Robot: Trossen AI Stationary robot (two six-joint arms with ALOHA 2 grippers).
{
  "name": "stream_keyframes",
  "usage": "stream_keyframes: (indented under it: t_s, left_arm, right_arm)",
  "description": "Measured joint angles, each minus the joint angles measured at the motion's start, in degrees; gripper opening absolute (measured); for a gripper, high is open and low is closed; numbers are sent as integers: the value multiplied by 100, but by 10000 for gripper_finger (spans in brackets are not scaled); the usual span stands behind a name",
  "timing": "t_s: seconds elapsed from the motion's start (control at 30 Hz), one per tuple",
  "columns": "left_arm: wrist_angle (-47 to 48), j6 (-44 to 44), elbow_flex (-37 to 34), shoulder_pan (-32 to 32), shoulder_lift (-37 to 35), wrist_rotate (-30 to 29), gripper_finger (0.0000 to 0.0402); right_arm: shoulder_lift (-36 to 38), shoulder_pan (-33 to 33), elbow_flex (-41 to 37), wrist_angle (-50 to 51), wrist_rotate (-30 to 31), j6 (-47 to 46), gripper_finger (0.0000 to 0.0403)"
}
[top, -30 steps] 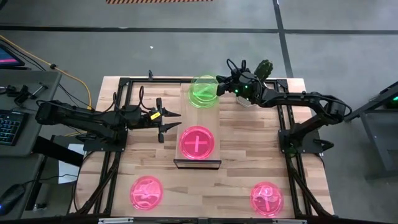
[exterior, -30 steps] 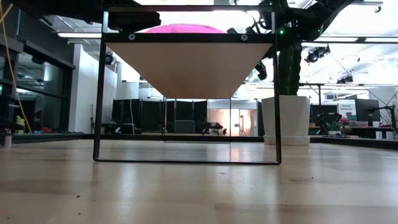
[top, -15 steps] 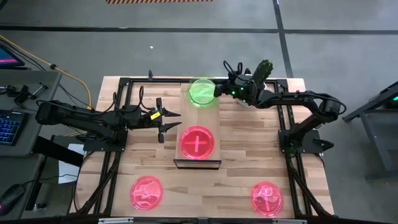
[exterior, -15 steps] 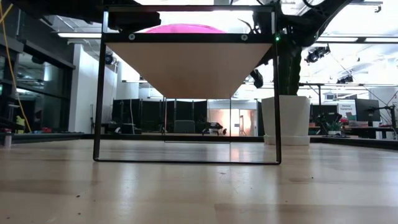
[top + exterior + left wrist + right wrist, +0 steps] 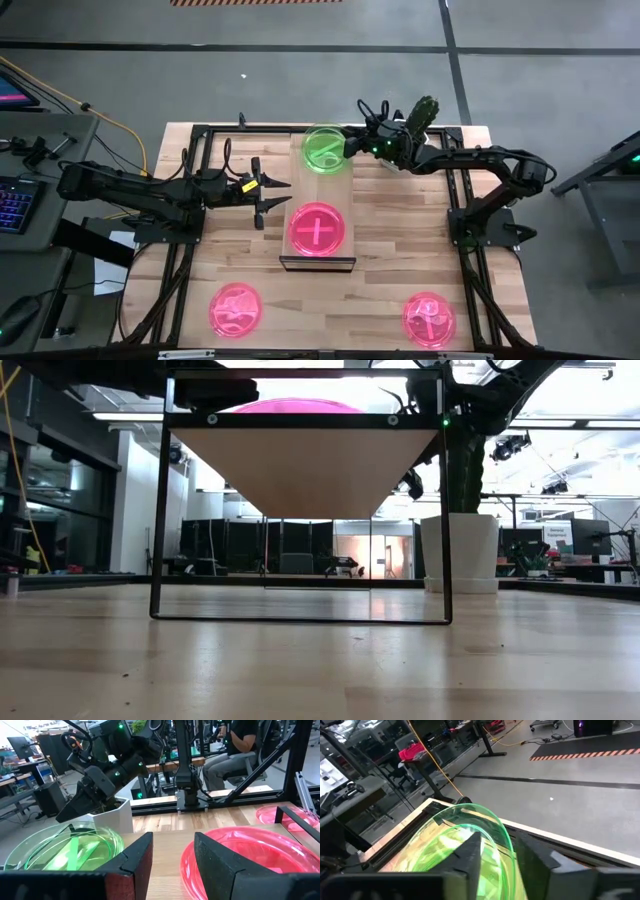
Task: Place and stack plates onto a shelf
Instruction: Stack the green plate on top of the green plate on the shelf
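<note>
Right claw [image 5: 352, 147] opening around green plate [image 5: 325, 148] rim at shelf [image 5: 318, 194] far end.

Reaches in low from the right, beside white pot [image 5: 114, 815]. Left claw [image 5: 268, 197] parked just left of shelf, fingers apart, empty. Pink plate [image 5: 318, 227] seated at shelf near end; two pink plates [image 5: 236, 309] on tabletop [image 5: 390, 250] near the front edge, well apart.

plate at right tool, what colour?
Neon green plate, translucent; clearest in high view, at the shelf's far end.

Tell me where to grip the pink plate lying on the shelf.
Grip the pink plate by its raised rim, on the edge toward the open left gripper. It lies flat on the shelf, so one finger goes over the rim, one under.
</note>
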State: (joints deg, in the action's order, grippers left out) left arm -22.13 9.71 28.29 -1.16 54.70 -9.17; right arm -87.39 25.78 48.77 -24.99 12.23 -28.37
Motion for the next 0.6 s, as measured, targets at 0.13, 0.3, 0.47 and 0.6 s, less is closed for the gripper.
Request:
stream_keyframes:
  t_s: [0.13, 0.3, 0.47, 0.6]
  left_arm:
    - [2, 1, 0, 1, 0, 2, 136]
    - [71, -1, 0, 0, 0, 2, 136]
    - [98, -1, 0, 1, 0, 0, 136]
    - [95, -1, 0, 0, 0, 1, 136]
  right_arm:
    - [13, 4, 0, 7, 0, 294, 162]
    - [272, 50, -4, 88, 16, 454, 204]
    - [668, 8, -4, 553, -125, 677, 217]
    - [796, -1, -4, 1260, -113, 635, 209]
